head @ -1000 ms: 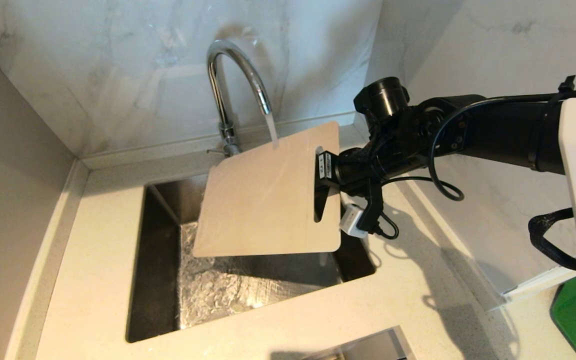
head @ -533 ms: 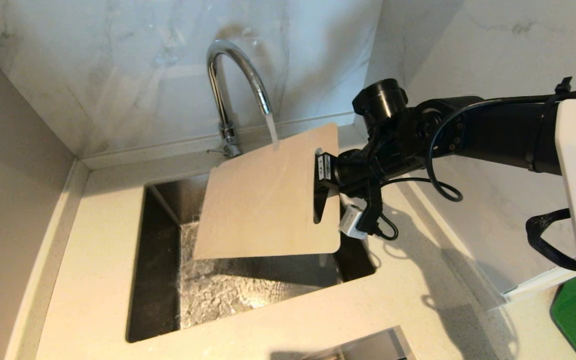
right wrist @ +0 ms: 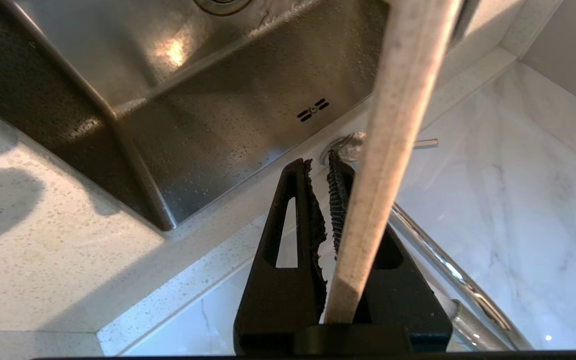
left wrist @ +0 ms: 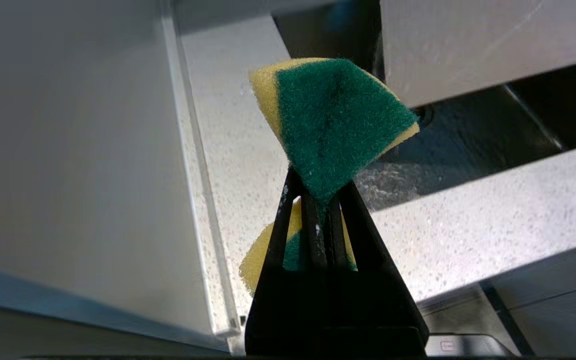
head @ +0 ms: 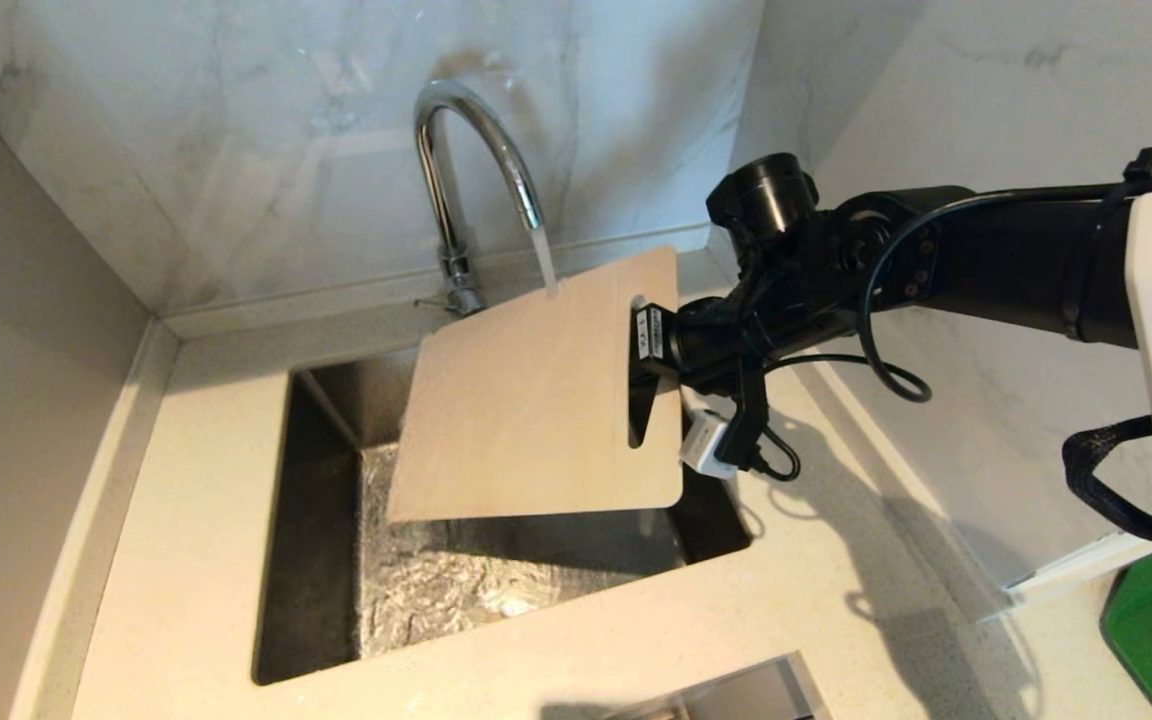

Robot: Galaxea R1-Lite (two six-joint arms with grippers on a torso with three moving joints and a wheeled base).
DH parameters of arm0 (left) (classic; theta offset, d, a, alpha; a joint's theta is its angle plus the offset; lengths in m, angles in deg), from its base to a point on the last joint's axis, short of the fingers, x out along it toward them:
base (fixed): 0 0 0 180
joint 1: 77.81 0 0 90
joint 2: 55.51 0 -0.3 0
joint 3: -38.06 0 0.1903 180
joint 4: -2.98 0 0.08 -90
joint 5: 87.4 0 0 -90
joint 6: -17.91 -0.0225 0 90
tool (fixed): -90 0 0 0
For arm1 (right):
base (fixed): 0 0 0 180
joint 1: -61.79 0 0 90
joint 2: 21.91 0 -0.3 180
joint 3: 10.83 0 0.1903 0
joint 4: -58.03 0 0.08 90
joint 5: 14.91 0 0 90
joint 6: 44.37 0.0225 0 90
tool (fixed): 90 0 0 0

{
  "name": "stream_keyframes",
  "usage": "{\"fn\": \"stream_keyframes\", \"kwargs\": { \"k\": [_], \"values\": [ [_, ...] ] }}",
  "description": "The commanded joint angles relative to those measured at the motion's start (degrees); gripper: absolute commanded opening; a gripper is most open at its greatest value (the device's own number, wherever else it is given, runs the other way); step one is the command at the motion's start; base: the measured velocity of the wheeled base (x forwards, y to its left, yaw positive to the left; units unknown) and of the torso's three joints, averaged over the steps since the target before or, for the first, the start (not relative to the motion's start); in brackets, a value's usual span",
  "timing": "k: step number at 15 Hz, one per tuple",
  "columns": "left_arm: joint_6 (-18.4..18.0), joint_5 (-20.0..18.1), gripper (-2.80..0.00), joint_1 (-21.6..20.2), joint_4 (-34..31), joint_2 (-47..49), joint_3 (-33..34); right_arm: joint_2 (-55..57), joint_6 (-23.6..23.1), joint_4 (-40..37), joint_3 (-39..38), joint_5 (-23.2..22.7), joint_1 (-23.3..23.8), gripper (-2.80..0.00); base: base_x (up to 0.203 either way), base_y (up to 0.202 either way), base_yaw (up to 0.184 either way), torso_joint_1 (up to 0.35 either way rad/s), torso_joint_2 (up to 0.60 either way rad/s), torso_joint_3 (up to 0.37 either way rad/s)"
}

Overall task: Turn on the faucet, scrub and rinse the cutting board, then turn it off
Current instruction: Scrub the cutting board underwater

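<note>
Water runs from the chrome faucet (head: 456, 150) onto the far edge of the cutting board (head: 526, 400). The cream board hangs tilted over the sink (head: 316, 560), its handle hole toward my right gripper (head: 642, 370). That gripper is shut on the board at its handle end. In the right wrist view the board's edge (right wrist: 393, 125) runs up past the right gripper (right wrist: 320, 167), with the faucet (right wrist: 443, 265) behind it. My left gripper (left wrist: 318, 185) is out of the head view and is shut on a green and yellow sponge (left wrist: 333, 120), held well above the counter (left wrist: 468, 225).
The steel sink is set in a speckled white counter (head: 186, 500), with marble walls behind and to the right. A plain wall closes off the left side. A green object (head: 1151, 630) shows at the lower right, and a metal edge (head: 736, 695) at the bottom.
</note>
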Motion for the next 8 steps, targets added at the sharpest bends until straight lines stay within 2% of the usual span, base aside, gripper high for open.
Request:
{"fn": "stream_keyframes", "kwargs": {
  "k": [1,5,8],
  "values": [
    [-0.1,0.4,-2.80,0.0,-0.7,10.2,-9.6,-0.9,-0.9,-0.1,0.0,-0.2,-0.5,-2.80,0.000,0.000,0.000,0.000,0.00,0.000],
    [-0.3,1.6,-2.80,-0.2,-1.4,27.0,-24.0,-0.9,-0.9,-0.1,0.0,-0.2,-1.7,-2.80,0.000,0.000,0.000,0.000,0.00,0.000],
    [-0.7,6.5,-2.80,-1.7,-0.9,38.2,-30.1,-1.0,-0.9,-0.1,0.0,-0.2,-1.7,-2.80,0.000,0.000,0.000,0.000,0.00,0.000]
  ]
}}
